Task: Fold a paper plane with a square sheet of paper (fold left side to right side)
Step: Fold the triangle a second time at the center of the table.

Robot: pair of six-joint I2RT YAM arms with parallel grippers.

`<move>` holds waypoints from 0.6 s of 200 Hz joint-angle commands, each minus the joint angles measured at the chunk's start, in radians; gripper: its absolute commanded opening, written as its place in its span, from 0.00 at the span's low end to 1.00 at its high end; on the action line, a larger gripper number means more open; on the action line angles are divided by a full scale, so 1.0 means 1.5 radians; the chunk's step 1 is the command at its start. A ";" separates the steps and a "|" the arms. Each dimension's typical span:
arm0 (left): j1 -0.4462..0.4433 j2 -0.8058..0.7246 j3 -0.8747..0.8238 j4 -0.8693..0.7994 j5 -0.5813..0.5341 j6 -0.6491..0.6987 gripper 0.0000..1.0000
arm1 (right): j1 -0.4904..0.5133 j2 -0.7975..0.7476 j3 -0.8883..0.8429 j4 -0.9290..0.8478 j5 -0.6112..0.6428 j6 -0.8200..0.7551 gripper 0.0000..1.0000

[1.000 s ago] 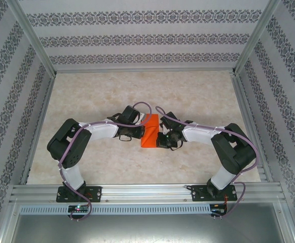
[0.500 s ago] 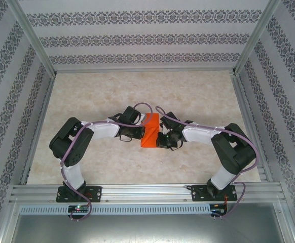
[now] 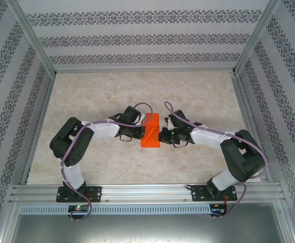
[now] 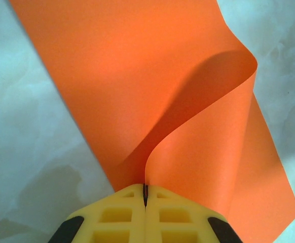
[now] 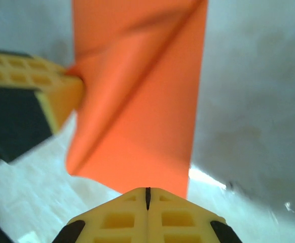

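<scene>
— If you go from largest to smallest, what do you count?
— One table (image 3: 198,96), pale and marbled. Two arms on it, the left arm (image 3: 99,129) and the right arm (image 3: 208,135), bent in toward each other. One sheet (image 3: 151,132), orange, lying at the table's middle between their tips. Two grippers: the left gripper (image 3: 139,132) at the sheet's left edge, the right gripper (image 3: 162,136) at its right edge.
— How do the fingers stand?
— The left's yellow fingers (image 4: 122,215) are pressed together on the sheet. A flap curls up off the table and runs into the seam between them. The right's are together too, with the sheet's near edge right at their tips.
— Does the right one pinch it?
— I cannot tell; the edge meets the tips and no more shows.
— What else is hard to read?
— The left wrist view cuts the sheet off at the top, and the curled flap shades the layer beneath. From the right wrist the sheet is blurred, with one slanting crease across it. A finger (image 5: 31,86) of the left gripper shows there at the left, also out of focus.
</scene>
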 commanded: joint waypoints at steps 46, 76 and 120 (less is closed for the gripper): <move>0.009 0.016 0.001 -0.014 0.004 0.017 0.00 | -0.017 0.081 0.014 0.239 -0.065 0.105 0.00; 0.009 0.017 0.002 -0.017 0.002 0.019 0.00 | -0.010 0.118 0.033 0.246 -0.071 0.109 0.00; 0.009 0.016 0.006 -0.023 0.001 0.021 0.00 | -0.002 0.149 0.044 0.267 -0.082 0.110 0.00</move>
